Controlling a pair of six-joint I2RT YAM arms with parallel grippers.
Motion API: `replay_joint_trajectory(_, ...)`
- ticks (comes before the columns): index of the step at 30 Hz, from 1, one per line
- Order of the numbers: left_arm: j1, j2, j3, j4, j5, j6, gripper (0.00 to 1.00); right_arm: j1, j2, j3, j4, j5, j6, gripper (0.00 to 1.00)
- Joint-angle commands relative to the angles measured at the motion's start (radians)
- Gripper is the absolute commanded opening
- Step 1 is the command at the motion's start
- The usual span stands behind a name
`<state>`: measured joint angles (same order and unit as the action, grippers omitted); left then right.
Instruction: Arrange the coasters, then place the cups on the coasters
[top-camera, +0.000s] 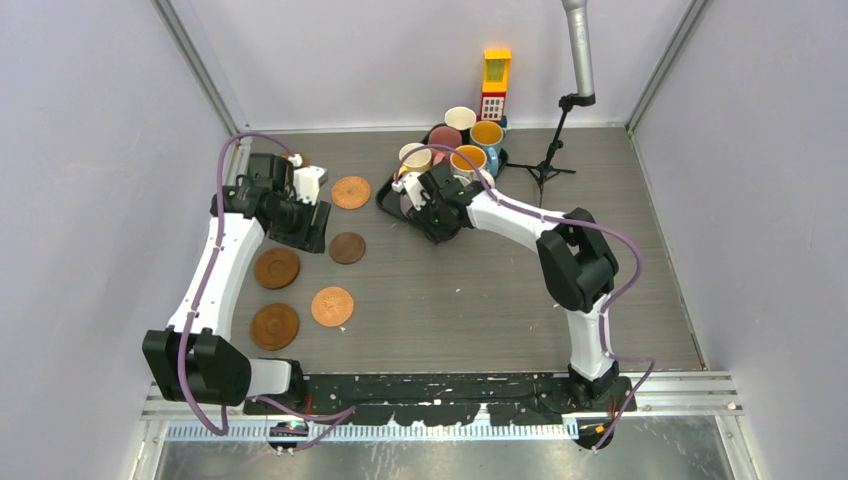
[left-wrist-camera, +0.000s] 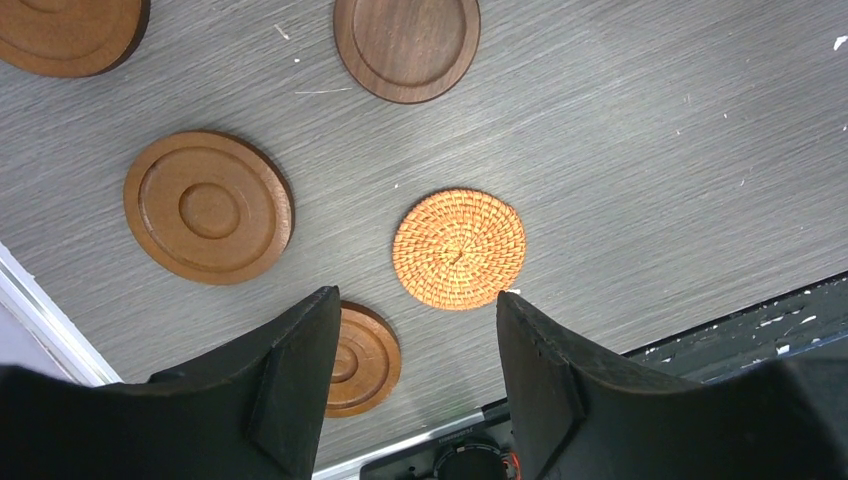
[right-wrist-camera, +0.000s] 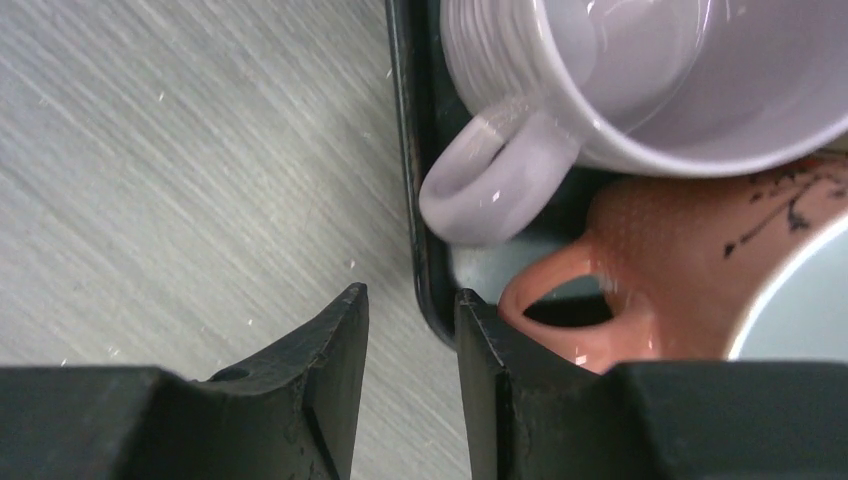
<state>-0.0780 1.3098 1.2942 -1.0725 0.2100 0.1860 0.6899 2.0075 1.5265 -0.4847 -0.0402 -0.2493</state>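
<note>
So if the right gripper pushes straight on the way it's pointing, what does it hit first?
Probably the black tray's rim, lined up with the narrow gap of the right gripper; past it sits the lilac mug's handle. Depth is hard to judge.

Robot lab test cell; plain walls (top-camera: 90, 150) round table (top-camera: 480, 300); tripod stand (top-camera: 547, 168) nr back.

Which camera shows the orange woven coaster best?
The left wrist view: the woven coaster lies whole and close, its spiral weave clear. The top view shows it only as a small orange disc. The right wrist view misses it.
</note>
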Motion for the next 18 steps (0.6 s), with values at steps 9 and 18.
replay_joint_trajectory(9,0.011,-0.032,0.067,-0.035,-0.037,-0.013,0.61,0.008,0.075,0.052,0.069,0.001,-0.055,0.36)
replay_joint_trajectory(18,0.015,-0.028,0.086,-0.038,-0.044,-0.019,0.61,0.011,0.028,-0.076,0.081,-0.029,-0.111,0.06)
